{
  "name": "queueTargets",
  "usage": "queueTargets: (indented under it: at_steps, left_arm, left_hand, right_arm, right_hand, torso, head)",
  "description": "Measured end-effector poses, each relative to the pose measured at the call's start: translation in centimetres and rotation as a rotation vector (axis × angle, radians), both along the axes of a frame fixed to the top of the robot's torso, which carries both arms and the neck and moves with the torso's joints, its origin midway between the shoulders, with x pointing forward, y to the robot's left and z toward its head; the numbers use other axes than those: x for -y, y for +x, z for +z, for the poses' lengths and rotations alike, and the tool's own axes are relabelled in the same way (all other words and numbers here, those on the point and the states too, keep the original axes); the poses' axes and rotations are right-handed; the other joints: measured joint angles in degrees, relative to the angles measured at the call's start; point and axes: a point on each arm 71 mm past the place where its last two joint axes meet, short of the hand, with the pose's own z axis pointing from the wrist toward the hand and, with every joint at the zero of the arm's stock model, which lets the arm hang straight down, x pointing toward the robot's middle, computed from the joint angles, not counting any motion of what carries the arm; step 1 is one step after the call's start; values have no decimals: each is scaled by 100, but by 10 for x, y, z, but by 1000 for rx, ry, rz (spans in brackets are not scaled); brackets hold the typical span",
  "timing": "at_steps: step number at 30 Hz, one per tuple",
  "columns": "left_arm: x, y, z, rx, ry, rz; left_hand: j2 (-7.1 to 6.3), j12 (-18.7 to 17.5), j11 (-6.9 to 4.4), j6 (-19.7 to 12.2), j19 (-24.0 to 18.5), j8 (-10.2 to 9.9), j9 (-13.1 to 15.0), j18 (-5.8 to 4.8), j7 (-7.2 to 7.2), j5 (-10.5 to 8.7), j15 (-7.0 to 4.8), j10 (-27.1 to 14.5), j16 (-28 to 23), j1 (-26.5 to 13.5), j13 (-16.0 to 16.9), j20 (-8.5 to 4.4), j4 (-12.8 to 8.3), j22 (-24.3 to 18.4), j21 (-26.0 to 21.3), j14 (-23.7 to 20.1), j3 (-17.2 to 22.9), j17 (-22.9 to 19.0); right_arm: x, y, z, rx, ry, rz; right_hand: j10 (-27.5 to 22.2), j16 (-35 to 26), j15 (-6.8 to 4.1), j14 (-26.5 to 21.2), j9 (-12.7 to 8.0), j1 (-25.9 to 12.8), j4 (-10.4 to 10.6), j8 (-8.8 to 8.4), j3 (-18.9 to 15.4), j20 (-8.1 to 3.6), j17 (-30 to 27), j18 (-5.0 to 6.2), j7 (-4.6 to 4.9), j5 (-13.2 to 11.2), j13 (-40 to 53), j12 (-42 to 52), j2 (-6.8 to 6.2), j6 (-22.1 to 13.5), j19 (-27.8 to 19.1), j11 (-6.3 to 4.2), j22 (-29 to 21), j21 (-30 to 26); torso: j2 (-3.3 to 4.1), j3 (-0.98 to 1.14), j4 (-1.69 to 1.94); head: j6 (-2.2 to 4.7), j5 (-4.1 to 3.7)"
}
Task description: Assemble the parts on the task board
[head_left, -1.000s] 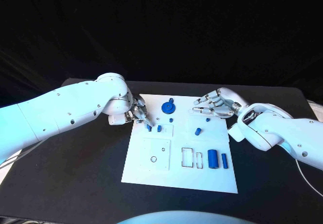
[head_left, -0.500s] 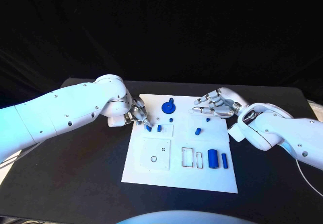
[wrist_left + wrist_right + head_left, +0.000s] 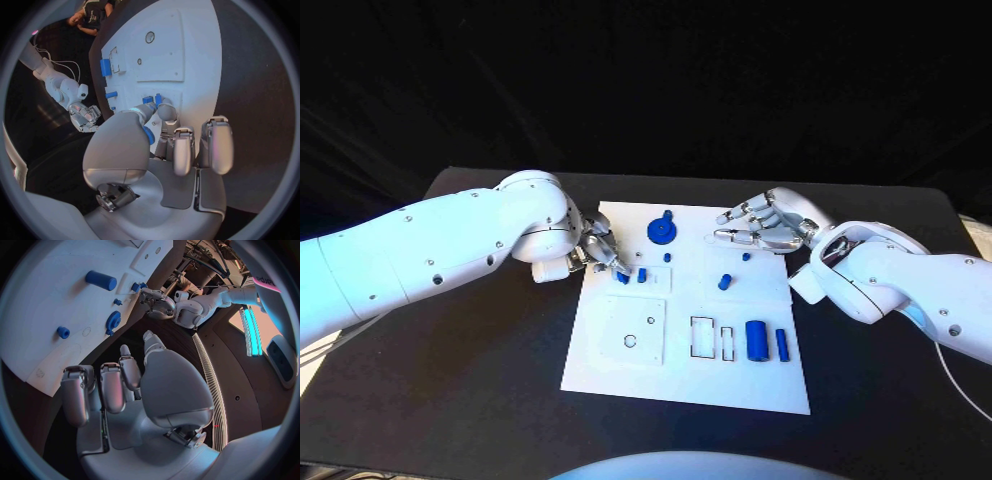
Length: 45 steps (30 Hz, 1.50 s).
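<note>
The white task board (image 3: pixel 678 372) lies in the middle of the table. My left hand (image 3: pixel 596 254) hangs over its far left edge, fingers curled. Its fingertips (image 3: pixel 164 111) reach two small blue parts (image 3: pixel 622 274) (image 3: pixel 153 99) standing side by side; whether they pinch one I cannot tell. A blue gear (image 3: pixel 661 232) (image 3: pixel 113 321) sits just beyond them. My right hand (image 3: pixel 762 228) (image 3: pixel 119 390) hovers at the board's far right edge with bent fingers and nothing in it. A short blue peg (image 3: pixel 724 281) (image 3: pixel 101 280) lies ahead of it.
A blue cylinder (image 3: pixel 756 340) (image 3: pixel 105 66) and a blue bar (image 3: pixel 780 345) lie at the board's near right, beside rectangular slots (image 3: pixel 704 337). Two tiny blue studs (image 3: pixel 668 257) (image 3: pixel 746 256) stand on the far half. Black table (image 3: pixel 459 380) surrounds the board.
My left hand has barely moved, its fingertips still at the two small blue parts. The right hand and the parts have not moved.
</note>
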Motion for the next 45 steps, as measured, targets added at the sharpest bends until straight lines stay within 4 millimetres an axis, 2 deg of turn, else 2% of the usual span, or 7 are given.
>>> queueTargets:
  at_steps: [17, 24, 34, 45]
  left_arm:
    - [-5, -21, 2, 200, -58, 26]
    - [-10, -32, 2, 303, -76, 32]
    - [-13, -45, -6, 402, -82, 27]
    - [-12, -47, -10, 463, -58, 12]
  left_hand:
    - [-124, 99, -26, 57, 0, 11, -2, 0, -14, 195, -3, 107, 0, -65, 93, 0, -15, -1, 155, 4, 78, -1]
    - [-182, 99, -35, 116, 0, 10, -14, 1, -30, 372, -3, 158, 0, -91, 114, 0, -53, -2, 285, 4, 149, -1]
    - [-240, 123, -36, 120, 0, 10, -16, 0, -30, 387, -4, 158, 0, -122, 123, 0, -77, -2, 306, 4, 173, -2]
    - [-248, 123, -56, 156, 0, 8, -29, 1, -32, 415, -4, 179, 0, -130, 122, 0, -85, -2, 330, 4, 181, -2]
  right_arm:
    - [2, 0, 0, 0, 0, -3]
    - [3, -1, 0, 0, 0, -4]
    - [3, -1, 0, 0, 0, -5]
    - [3, -1, 1, 1, 2, -5]
  right_hand:
    - [-9, 0, 0, 0, -1, 0, 0, 0, 0, 0, -1, 0, 0, 0, 0, 0, 0, 0, 0, 9, -1, 0]
    - [-10, 0, 0, 0, -2, -17, 0, 0, 0, 0, -1, 0, 0, 0, 0, 1, 17, 0, 0, 10, -1, 0]
    - [-15, 0, 0, 0, -2, -31, 0, 0, 0, 0, -2, 0, 0, 0, 1, -22, 30, 0, 0, 15, -1, 0]
    - [2, 0, 0, 0, -3, -31, 2, 0, -1, 0, -3, 0, 0, 0, 1, -23, 30, 0, 0, -3, -2, -7]
  torso:
    - [4, -1, -2]
    - [2, 1, 2]
    - [-4, 0, 10]
    - [-1, -2, -3]
  head:
    - [-3, 8]
    - [-13, 15]
    - [-16, 61]
    - [-3, 95]
